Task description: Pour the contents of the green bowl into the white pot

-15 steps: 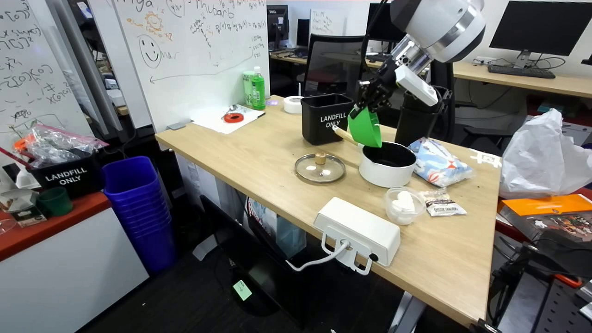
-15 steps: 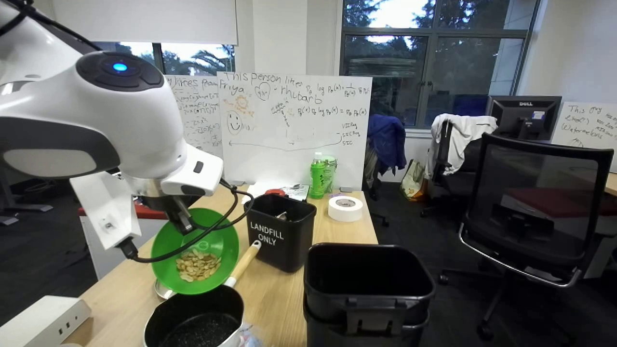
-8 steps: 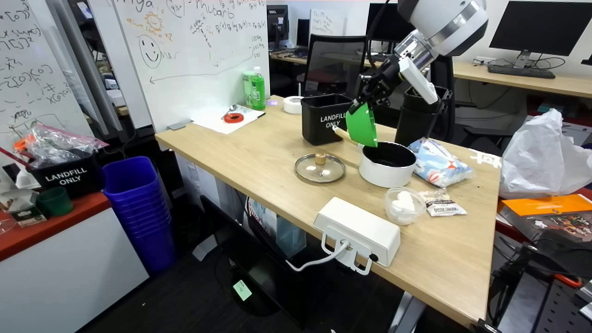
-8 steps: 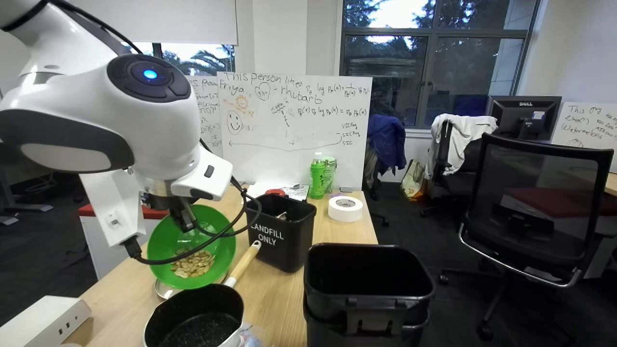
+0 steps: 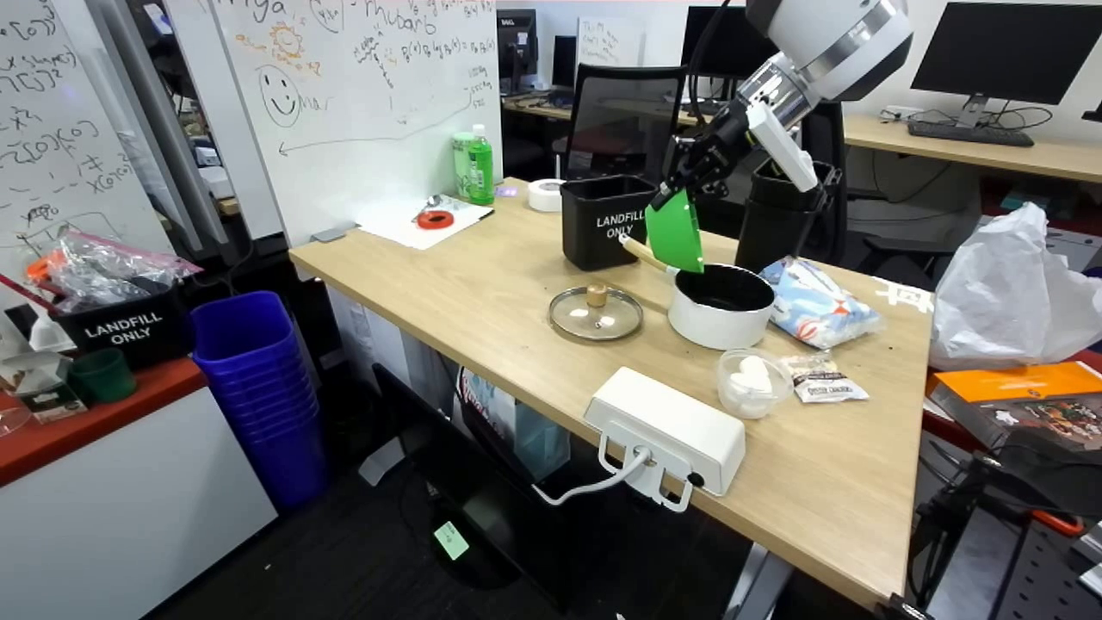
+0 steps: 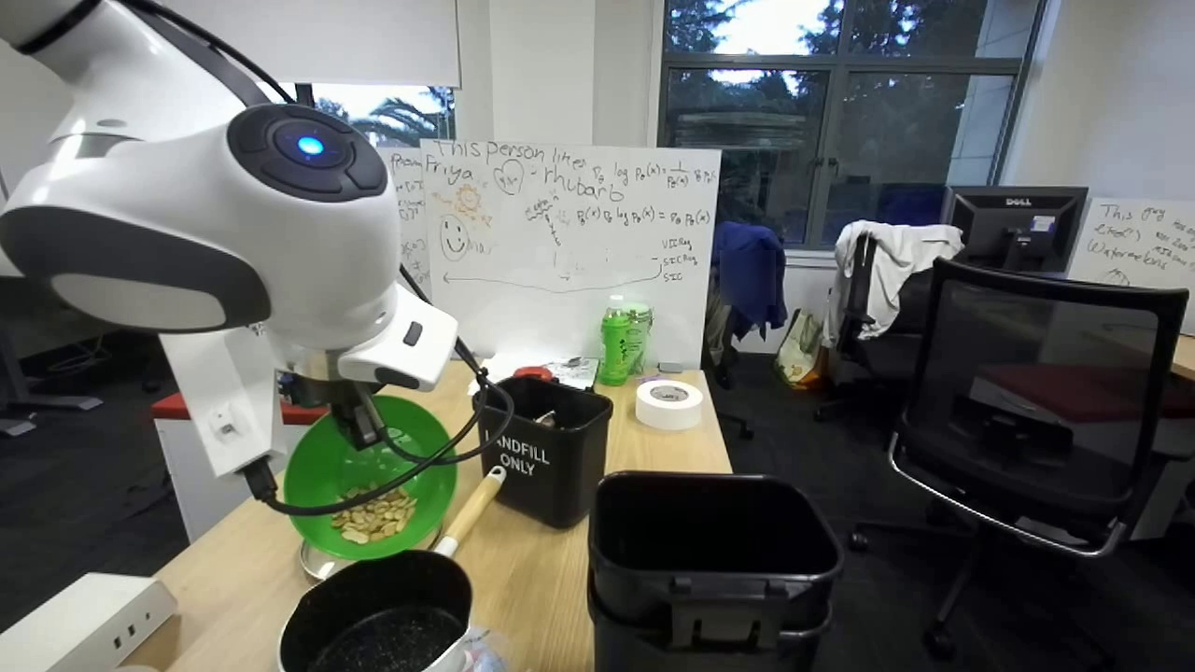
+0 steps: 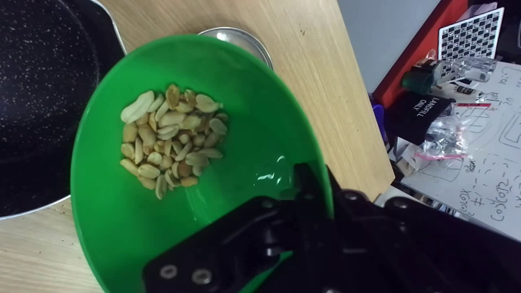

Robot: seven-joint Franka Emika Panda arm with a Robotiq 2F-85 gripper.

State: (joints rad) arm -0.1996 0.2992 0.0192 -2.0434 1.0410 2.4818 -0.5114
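Your black gripper (image 7: 318, 174) pinches a tilted, round green plastic bowl (image 5: 674, 234) by its rim, peanuts (image 7: 171, 138) inside, at eleven o'clock from the round white, black-lined pot (image 5: 720, 325) in an exterior view.

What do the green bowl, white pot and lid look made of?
Green bowl: likely smooth plastic, given its glossy highlights. White pot: probably coated metal; smooth white outside, speckled black inside. Lid: apparently clear, glossy glass, see-through with bright reflections.
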